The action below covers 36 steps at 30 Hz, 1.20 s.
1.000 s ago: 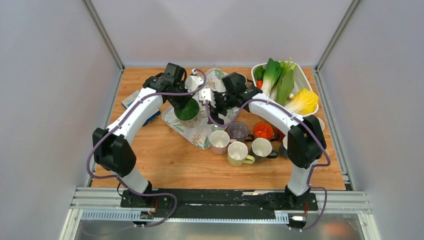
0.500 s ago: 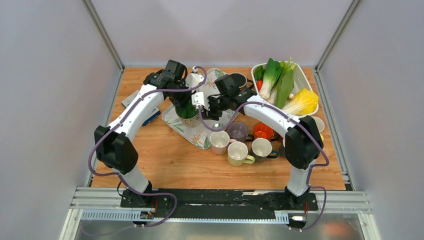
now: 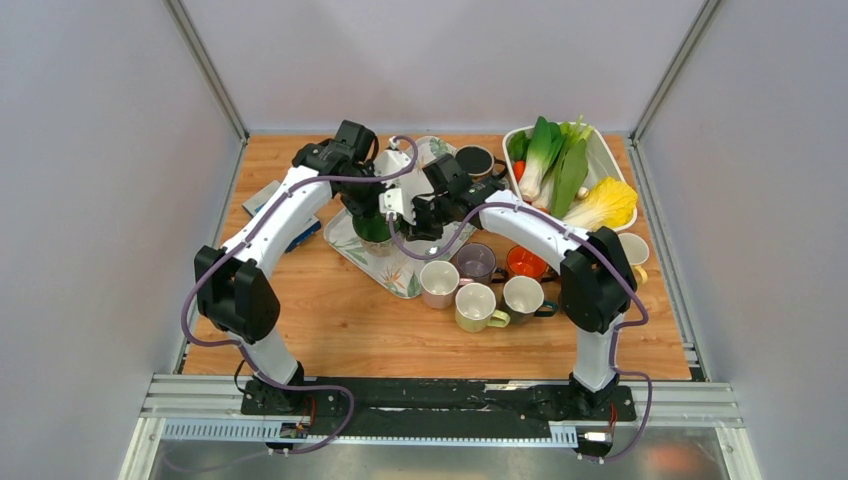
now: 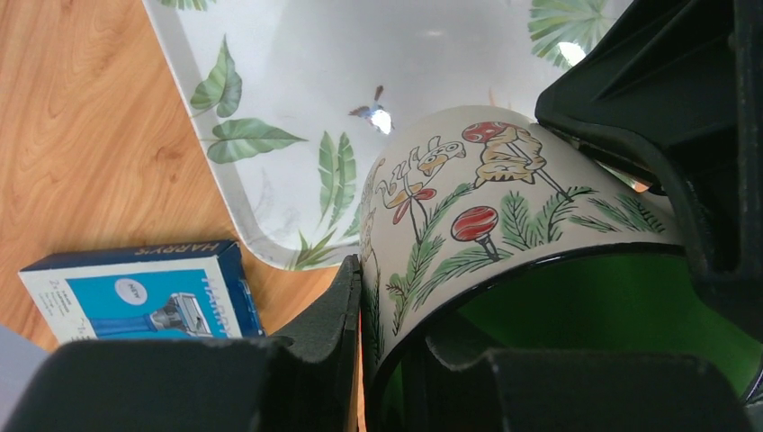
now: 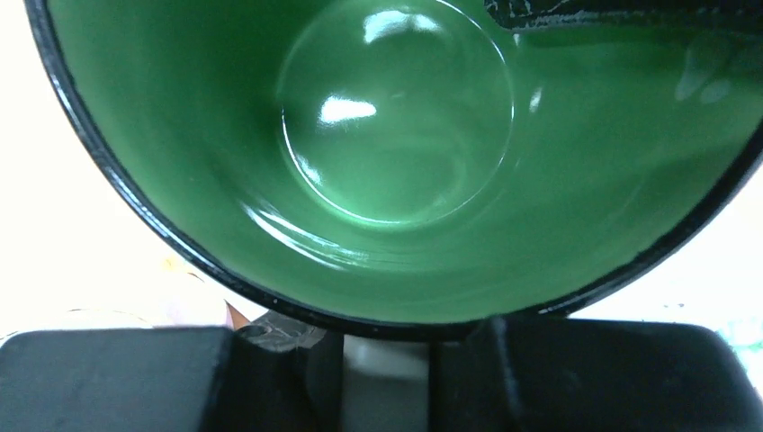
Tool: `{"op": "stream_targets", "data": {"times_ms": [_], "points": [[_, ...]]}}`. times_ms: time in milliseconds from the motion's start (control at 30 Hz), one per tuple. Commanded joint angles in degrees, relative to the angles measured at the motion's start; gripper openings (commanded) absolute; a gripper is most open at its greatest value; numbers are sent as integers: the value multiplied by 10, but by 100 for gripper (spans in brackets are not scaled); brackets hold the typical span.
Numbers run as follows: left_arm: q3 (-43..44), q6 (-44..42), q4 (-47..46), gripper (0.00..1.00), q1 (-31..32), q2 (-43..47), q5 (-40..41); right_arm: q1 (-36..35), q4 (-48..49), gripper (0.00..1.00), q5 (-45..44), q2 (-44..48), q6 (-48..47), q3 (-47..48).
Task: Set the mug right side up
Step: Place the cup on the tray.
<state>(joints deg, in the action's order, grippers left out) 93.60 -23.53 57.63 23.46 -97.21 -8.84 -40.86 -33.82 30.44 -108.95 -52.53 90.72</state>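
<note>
The mug [image 3: 373, 227] is cream with painted pine sprigs and a green inside. It is held over the leaf-print tray [image 3: 397, 272]. My left gripper [image 3: 364, 208] is shut on its wall [image 4: 468, 207], one finger outside and one inside the rim. My right gripper [image 3: 402, 212] sits against the mug's right side. In the right wrist view the green inside [image 5: 396, 135] fills the frame. My right gripper [image 5: 387, 373] is closed on a pale strip just under the rim, apparently the handle [image 5: 389, 387]. The mug's mouth faces both wrist cameras.
Several upright mugs [image 3: 478, 305] stand in a cluster right of the tray, and a dark mug [image 3: 473, 160] sits behind it. A white basket [image 3: 606, 160] of vegetables is at the back right. A blue box [image 4: 135, 292] lies left of the tray [image 4: 297, 99].
My right gripper has moved left up to the mug and closed from wide open. The left gripper keeps its hold and has hardly moved.
</note>
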Motion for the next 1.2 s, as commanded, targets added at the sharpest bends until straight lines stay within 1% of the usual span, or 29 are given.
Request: {"op": "stream_targets", "data": {"times_ms": [0,67,133,167,200,233,367,433,533,800,1033,1167], "points": [[59,52,-22,0,-5,6,-61,-21,10,0,0,-7,-49,26],[63,53,-15,3,-7,1,-62,-20,14,0,5,-8,-42,33],[65,59,-13,15,-9,-1,-61,-18,20,0,6,-10,-33,37],[65,67,-15,26,-10,-1,-59,-16,23,0,7,-9,-29,36],[66,71,-16,32,-12,1,-54,-14,26,0,8,-9,-25,36],[65,81,-19,40,-15,5,-52,-12,30,0,8,-8,-22,34],[64,102,-27,63,-36,24,-68,1,42,0,13,1,-8,19],[64,101,-27,65,-51,35,-82,7,49,0,15,5,2,13],[58,86,-27,65,-62,51,-94,17,58,0,23,8,15,7],[3,68,-37,65,-75,83,-82,25,76,0,40,-13,38,2],[-72,77,-69,65,-101,75,-85,39,87,0,48,-51,42,11],[-95,94,-87,65,-111,58,-91,49,87,0,45,-66,32,10]]}}
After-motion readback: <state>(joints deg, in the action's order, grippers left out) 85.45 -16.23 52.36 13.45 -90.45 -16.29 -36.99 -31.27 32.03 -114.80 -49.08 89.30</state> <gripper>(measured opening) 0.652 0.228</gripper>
